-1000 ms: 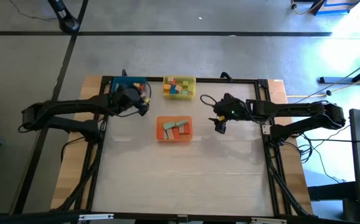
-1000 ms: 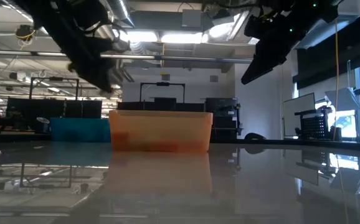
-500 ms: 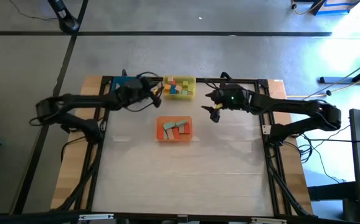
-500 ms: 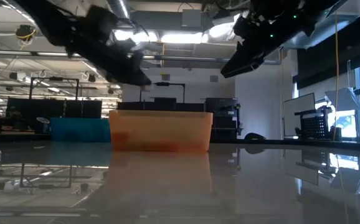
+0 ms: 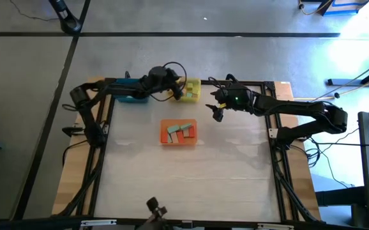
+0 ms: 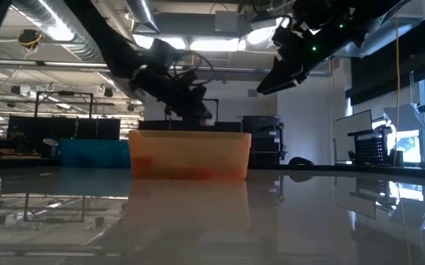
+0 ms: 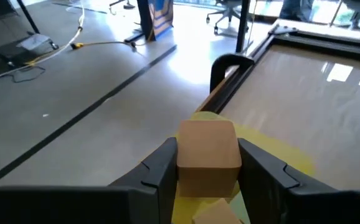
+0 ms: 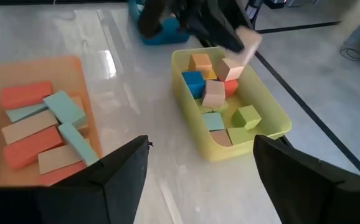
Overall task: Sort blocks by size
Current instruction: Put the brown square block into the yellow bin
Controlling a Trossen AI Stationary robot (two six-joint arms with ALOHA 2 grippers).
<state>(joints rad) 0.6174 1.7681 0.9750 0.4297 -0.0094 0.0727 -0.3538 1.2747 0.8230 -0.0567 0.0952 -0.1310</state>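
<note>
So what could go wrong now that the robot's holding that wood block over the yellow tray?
The left gripper holds a plain wooden cube above the yellow plastic tray, which already holds many small blocks. Dropped from there, the cube might bounce off them and hop out. The open right gripper hovers close beside that tray, so the two arms could bump if either swings over.

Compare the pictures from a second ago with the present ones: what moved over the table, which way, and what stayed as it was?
The left hand, gripping a natural wood block, travelled from above the blue tray across to the yellow tray and hangs over it. The right hand, open and empty, shifted from beside the orange tray up toward the yellow tray. All three trays and their blocks kept their places.
</note>
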